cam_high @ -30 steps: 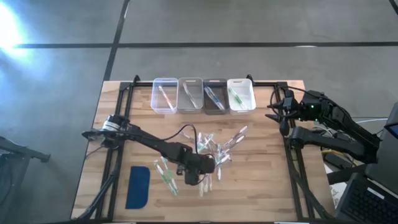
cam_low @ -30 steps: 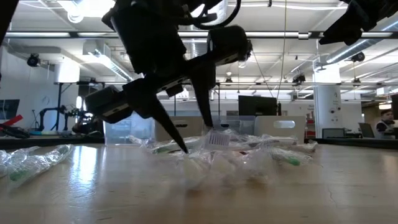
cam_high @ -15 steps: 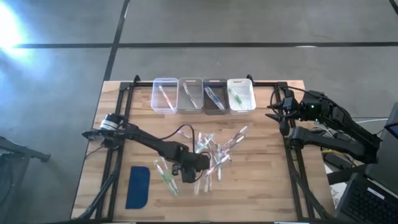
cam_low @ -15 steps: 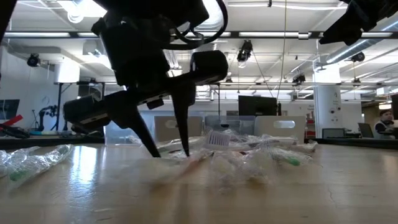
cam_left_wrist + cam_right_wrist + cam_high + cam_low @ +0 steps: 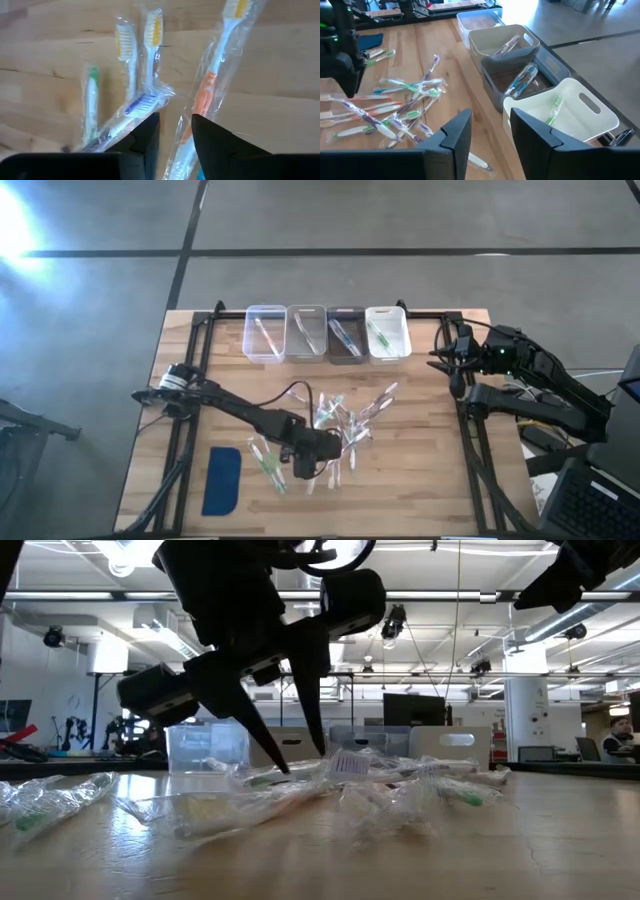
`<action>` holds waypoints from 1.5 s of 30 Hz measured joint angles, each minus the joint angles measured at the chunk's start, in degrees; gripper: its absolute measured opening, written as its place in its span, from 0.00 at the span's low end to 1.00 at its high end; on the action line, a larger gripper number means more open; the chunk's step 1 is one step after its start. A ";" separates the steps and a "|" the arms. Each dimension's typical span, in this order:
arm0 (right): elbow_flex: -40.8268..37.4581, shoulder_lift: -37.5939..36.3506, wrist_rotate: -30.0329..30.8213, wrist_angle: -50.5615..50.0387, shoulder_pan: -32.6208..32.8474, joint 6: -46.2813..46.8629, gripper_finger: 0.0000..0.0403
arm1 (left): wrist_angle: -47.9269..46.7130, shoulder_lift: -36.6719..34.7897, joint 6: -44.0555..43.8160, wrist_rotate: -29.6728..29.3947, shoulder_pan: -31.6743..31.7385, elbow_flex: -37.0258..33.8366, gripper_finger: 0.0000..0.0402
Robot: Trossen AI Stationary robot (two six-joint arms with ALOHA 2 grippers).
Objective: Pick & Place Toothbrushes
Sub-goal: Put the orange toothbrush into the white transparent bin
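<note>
A loose heap of wrapped toothbrushes [image 5: 345,425] lies mid-table. My left gripper [image 5: 310,468] hangs over the heap's near left side, part open just above an orange-handled toothbrush [image 5: 202,97] in a clear wrapper. Beyond its fingers, green, yellow and blue-bristled toothbrushes [image 5: 131,60] lie flat on the wood. My right gripper [image 5: 490,125] waits open, high at the table's far right [image 5: 445,362], with nothing between its fingers. Four small bins [image 5: 327,333] stand in a row at the far edge, each with a toothbrush inside. My left gripper's two fingers stand apart over the orange part of the wrapped toothbrush's handle [image 5: 186,131]. The fingers slant down from above and reach over the toothbrush. The toothbrush lies on the table; the wrapper's near end [image 5: 135,808] lies low at the tabletop.
A flat dark-blue pad [image 5: 222,480] lies near the front left. A few wrapped toothbrushes [image 5: 266,460] lie apart, left of the heap. The white bin [image 5: 560,115] and the grey bins stand just ahead of my right gripper. Bare wood lies right of the heap.
My left gripper dipped to the tabletop a little toward the table's left edge, narrowed its fingers on the orange-handled toothbrush, then rose. The toothbrush still lies on the table, and its wrapper now stretches toward the near edge.
</note>
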 joint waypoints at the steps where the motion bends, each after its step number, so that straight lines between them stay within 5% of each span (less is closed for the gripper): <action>1: 0.00 0.00 0.02 0.02 0.01 0.00 0.31 | 0.06 0.04 0.21 0.00 0.00 0.08 0.29; 26: 0.00 0.00 0.00 0.02 0.00 0.00 0.13 | 0.67 6.27 0.76 1.99 0.10 0.06 0.29; 39: 0.00 -0.01 0.02 0.01 0.01 0.00 0.13 | -0.04 10.40 -2.96 4.87 0.06 -0.04 0.07; 45: 0.00 0.00 0.01 0.00 0.00 0.00 0.17 | -0.13 9.42 -4.94 4.98 0.02 -0.07 0.04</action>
